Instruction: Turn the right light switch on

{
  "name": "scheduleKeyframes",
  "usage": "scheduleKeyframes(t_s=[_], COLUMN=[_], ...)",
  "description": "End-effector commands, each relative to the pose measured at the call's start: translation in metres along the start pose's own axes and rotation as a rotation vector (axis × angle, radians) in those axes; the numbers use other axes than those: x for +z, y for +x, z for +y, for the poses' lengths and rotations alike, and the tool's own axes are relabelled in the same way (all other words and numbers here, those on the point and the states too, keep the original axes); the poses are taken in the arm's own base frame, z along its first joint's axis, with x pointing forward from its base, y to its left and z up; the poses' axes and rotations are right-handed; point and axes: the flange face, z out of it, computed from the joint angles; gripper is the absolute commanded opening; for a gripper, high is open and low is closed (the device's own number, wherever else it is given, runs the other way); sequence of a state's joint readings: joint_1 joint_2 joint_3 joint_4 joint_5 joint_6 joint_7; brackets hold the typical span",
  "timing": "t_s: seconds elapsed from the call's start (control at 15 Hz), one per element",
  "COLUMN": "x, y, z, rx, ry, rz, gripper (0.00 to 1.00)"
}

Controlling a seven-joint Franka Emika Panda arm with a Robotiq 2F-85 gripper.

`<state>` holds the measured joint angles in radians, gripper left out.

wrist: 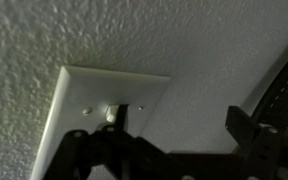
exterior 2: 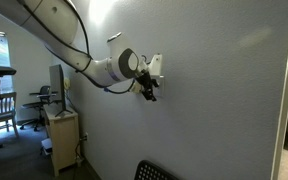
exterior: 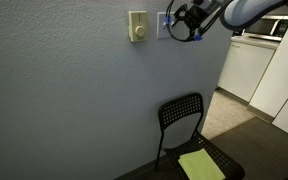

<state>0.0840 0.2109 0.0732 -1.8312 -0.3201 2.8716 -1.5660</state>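
Observation:
The right light switch [wrist: 84,100] is a white, nearly square plate on the textured wall, with a small toggle [wrist: 111,113] on it. In an exterior view the plate [exterior: 163,24] is largely hidden behind my gripper [exterior: 189,22]. In the wrist view my gripper [wrist: 184,125] is open, its jaws wide apart. One fingertip rests right at the toggle and the other is over bare wall beside the plate. My gripper [exterior 2: 149,88] is up against the wall, holding nothing.
A narrower cream plate with a round knob [exterior: 137,27] sits just beside the white switch. A black chair [exterior: 189,135] with a green pad on its seat stands below against the wall. A desk with a monitor [exterior 2: 59,115] stands further along the wall.

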Motion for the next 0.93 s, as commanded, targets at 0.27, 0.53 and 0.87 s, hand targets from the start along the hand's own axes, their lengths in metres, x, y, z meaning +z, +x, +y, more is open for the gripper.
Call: scheduleKeyframes(t_s=[0.27, 0.53, 0.87], x=[-0.013, -0.015, -0.036], y=[-0.025, -0.019, -0.019], z=[0.021, 0.012, 0.005], rx=[0.013, 0.0, -0.004], ry=[-0.072, -0.029, 0.026], rz=[-0.045, -0.039, -0.069], gripper=[1.0, 1.0, 1.0])
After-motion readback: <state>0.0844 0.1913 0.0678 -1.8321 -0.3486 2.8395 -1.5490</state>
